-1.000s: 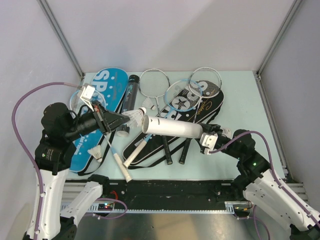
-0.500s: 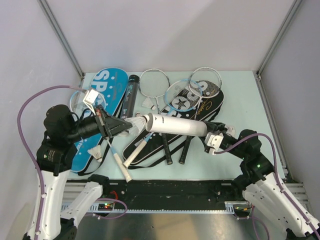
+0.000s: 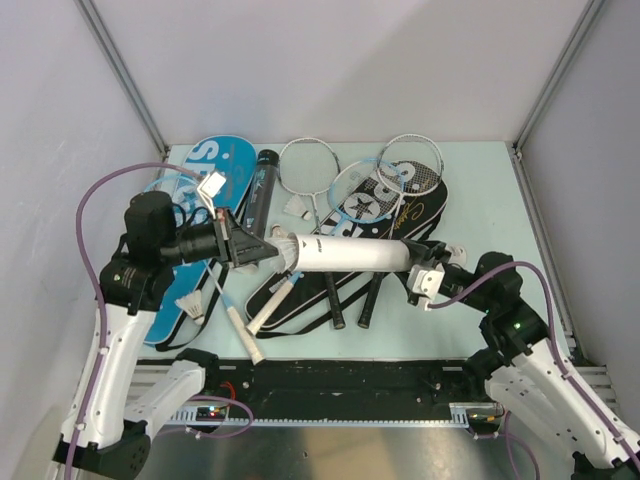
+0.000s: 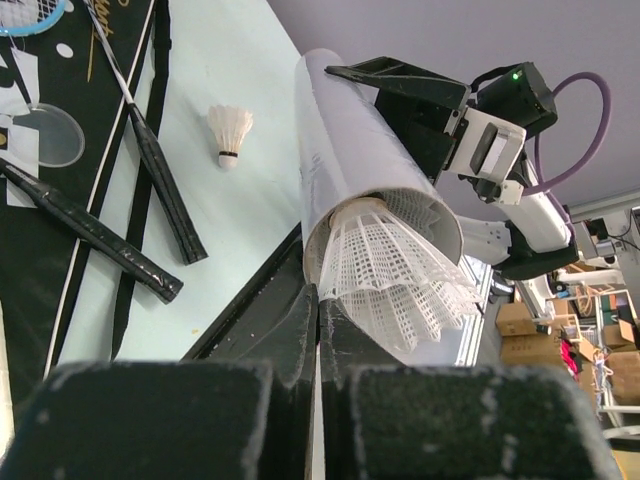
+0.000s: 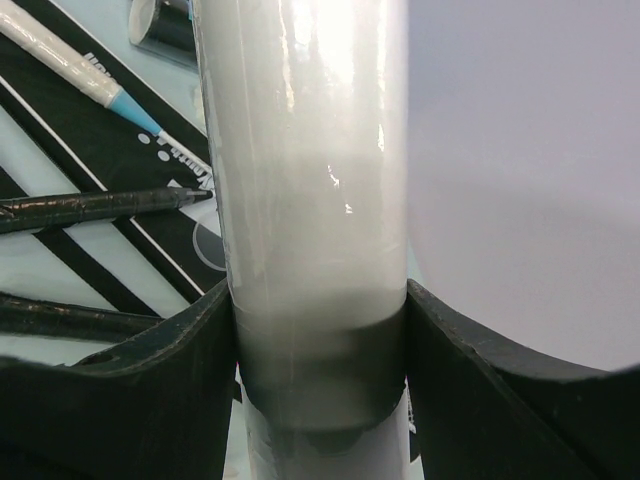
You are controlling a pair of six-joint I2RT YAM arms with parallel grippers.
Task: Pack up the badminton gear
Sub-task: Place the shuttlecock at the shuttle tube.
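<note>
My right gripper grips the far end of a white shuttle tube and holds it level above the black racket bag. In the right wrist view the tube fills the gap between the fingers. My left gripper is shut on the skirt of a white shuttlecock whose head sits inside the tube's open mouth. The left wrist view shows the mesh skirt sticking out of the tube, pinched at my fingertips.
A blue "SPORT" bag lies at the left with a shuttlecock on it. A black tube, several rackets and another shuttlecock lie behind. A white-handled racket reaches the table's front edge.
My left gripper has moved right and brought the shuttlecock from just outside the tube into its open mouth. The right arm shifted the tube slightly right and levelled it.
</note>
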